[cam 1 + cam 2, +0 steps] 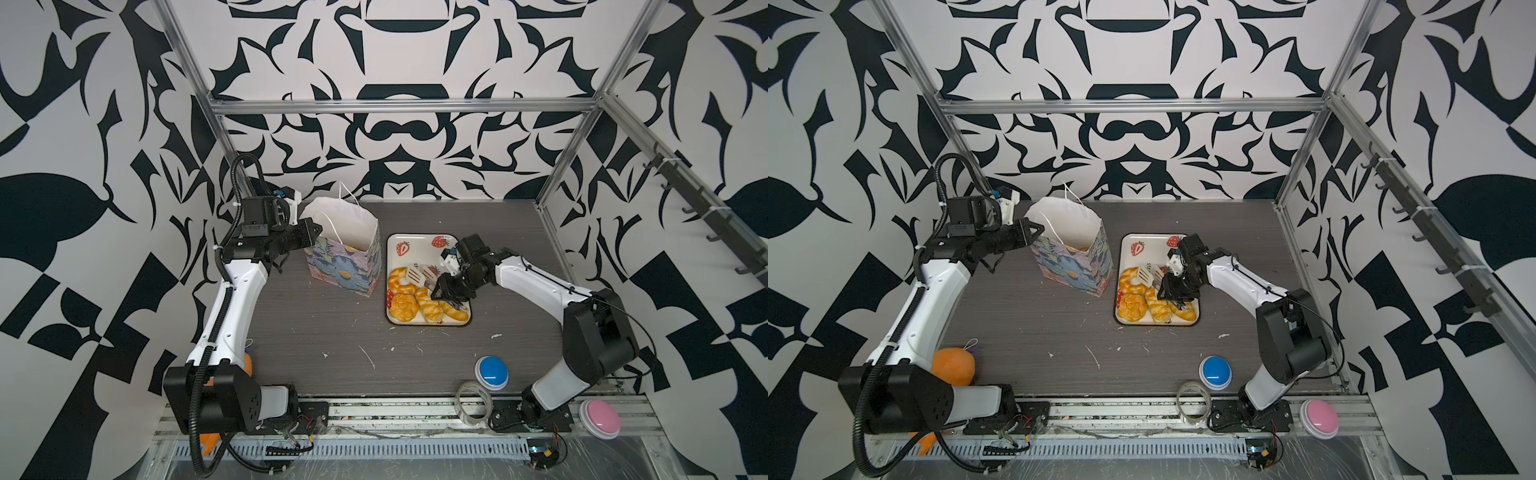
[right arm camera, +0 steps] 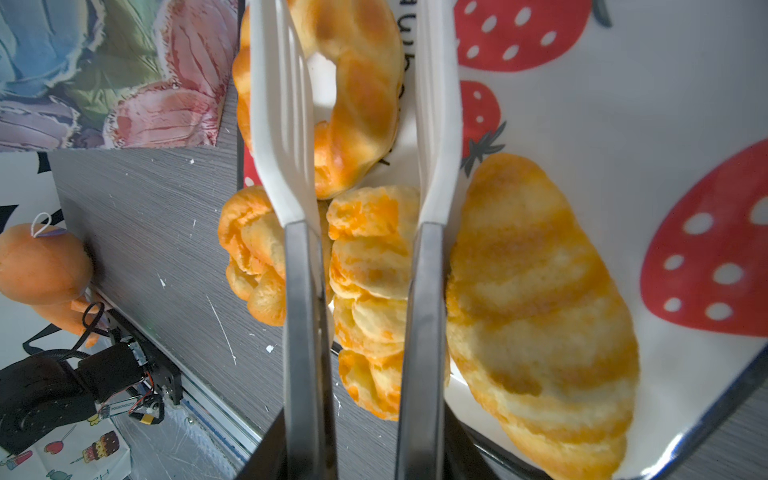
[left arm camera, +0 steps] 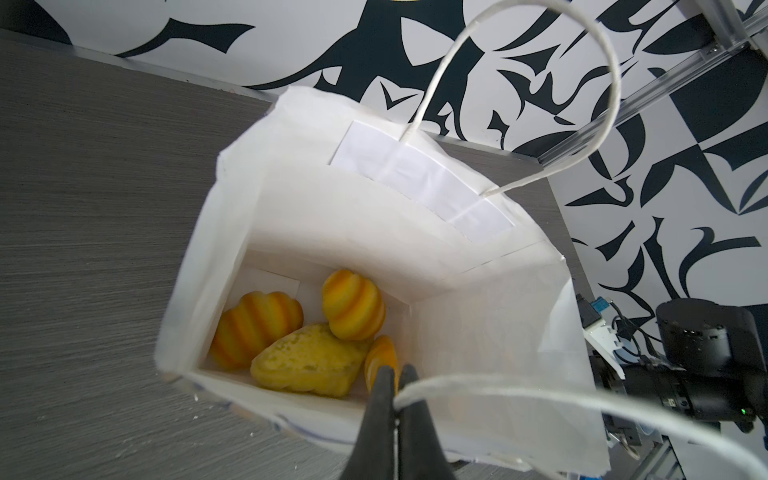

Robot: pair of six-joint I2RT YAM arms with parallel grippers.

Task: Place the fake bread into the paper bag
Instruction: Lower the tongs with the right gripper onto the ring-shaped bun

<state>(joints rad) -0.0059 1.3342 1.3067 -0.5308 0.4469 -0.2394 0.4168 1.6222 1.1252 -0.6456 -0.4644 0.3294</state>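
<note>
Roughly half the work is judged done: four pieces of glossy golden fake bread (image 3: 309, 361) are seen on the bottom of the tall flower-printed paper bag (image 1: 345, 266), which is stood upright at nine o'clock of the cream strawberry-printed tray (image 1: 419, 245); four more pastries (image 1: 405, 309) are left at the tray's six o'clock end. The jaws of the left gripper (image 3: 395, 376) are pinched together on the bag's thin white cord handle (image 3: 498, 386); those of the right gripper (image 1: 446, 293) are clamped on white slotted tongs (image 1: 419, 275), whose blades are held apart over the tray. The grey wood-grain tabletop (image 1: 316, 332) is scratched and flecked white; it is enclosed by black-and-white patterned walls (image 1: 83, 124).
</note>
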